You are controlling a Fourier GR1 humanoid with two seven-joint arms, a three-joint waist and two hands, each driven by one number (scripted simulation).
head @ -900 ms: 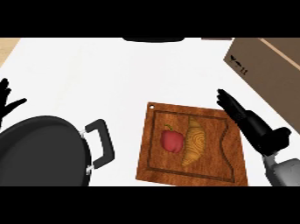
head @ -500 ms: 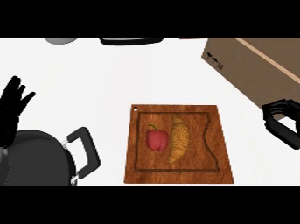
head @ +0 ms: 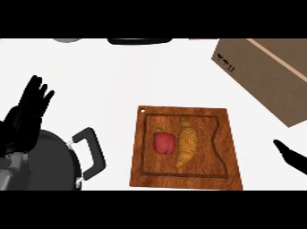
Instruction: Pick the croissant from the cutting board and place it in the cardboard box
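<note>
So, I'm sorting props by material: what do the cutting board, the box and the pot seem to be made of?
Cutting board: wood, reddish-brown with visible grain. Box: cardboard, matte tan, with printed marks on its side. Pot: likely metal with a dark matte finish, judging by its even grey-black surface; the handle could be plastic.

One each: croissant (head: 186, 143), pepper (head: 164, 142), cutting board (head: 182, 180), cardboard box (head: 275, 76), pot (head: 43, 163).

A single head view — it is looking steeply down onto the white surface (head: 116, 80), sitting near enough that the cutting board (head: 225, 156) is filling the centre while the cardboard box (head: 268, 71) is running off the right edge.
</note>
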